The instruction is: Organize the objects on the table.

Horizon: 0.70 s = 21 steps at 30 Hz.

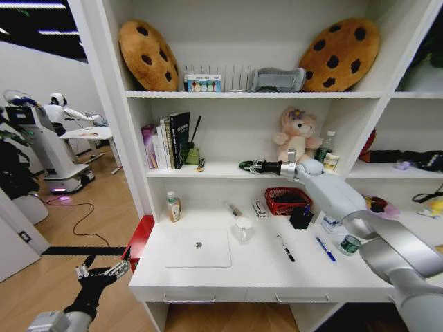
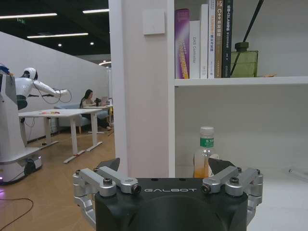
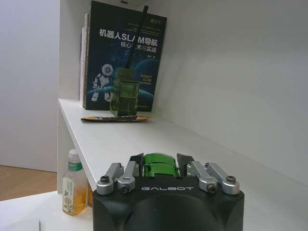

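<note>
My right gripper reaches over the middle shelf and is shut on a small green object. On the white table lie a thin silver laptop, a black pen and a blue pen. A teal ring lies at the right and a black pen cup stands behind the pens. A white-capped juice bottle stands at the back left. My left gripper hangs open, low and left of the table's edge.
Books and a green reed-diffuser bottle stand on the shelf beyond my right gripper, a pink plush bear to its right. A red basket and a clear cup sit on the table. Another robot stands far left.
</note>
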{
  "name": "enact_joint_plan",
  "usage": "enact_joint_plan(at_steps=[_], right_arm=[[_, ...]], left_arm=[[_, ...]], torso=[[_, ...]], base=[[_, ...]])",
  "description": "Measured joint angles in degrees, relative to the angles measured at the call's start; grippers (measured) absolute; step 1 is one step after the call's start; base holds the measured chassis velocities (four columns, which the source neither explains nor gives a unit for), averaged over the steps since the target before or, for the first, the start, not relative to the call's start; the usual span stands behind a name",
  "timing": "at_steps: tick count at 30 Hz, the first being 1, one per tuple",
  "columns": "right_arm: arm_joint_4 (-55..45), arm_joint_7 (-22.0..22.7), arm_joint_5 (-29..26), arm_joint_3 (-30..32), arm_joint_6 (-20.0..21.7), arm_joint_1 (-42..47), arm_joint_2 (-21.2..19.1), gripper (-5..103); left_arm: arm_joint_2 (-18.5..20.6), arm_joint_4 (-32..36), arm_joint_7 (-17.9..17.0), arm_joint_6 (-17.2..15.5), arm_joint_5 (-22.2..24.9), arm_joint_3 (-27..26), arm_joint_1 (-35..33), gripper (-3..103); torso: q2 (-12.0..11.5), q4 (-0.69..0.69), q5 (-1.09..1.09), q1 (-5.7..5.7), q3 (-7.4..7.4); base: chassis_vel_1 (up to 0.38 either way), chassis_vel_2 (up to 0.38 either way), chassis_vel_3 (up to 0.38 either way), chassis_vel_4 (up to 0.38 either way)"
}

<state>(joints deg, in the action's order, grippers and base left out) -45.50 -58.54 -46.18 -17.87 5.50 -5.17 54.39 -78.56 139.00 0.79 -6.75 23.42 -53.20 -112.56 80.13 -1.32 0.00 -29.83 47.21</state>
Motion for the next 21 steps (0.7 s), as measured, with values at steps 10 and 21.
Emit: enact_joint_plan(at_steps=[10, 21], right_arm=[[-3.9, -0.2, -1.7, 1.5, 0.8, 0.7, -2.7, 74], [-32.9, 16.9, -8.8, 18.8, 3.1, 18.8, -17.8, 100]], left_arm=[[0.0, 0.0, 0.0, 0.0, 0.0, 0.0, 0.0, 100], [0.0, 0.0, 0.0, 0.0, 0.0, 0.0, 0.0, 100]], torso=[[0.0, 0.0, -0.01, 0.0, 0.0], [0.0, -0.01, -0.01, 0.0, 0.0]], base=[[0.0, 0.0, 0.0, 0.0], [0.0, 0.0, 0.0, 0.0]])
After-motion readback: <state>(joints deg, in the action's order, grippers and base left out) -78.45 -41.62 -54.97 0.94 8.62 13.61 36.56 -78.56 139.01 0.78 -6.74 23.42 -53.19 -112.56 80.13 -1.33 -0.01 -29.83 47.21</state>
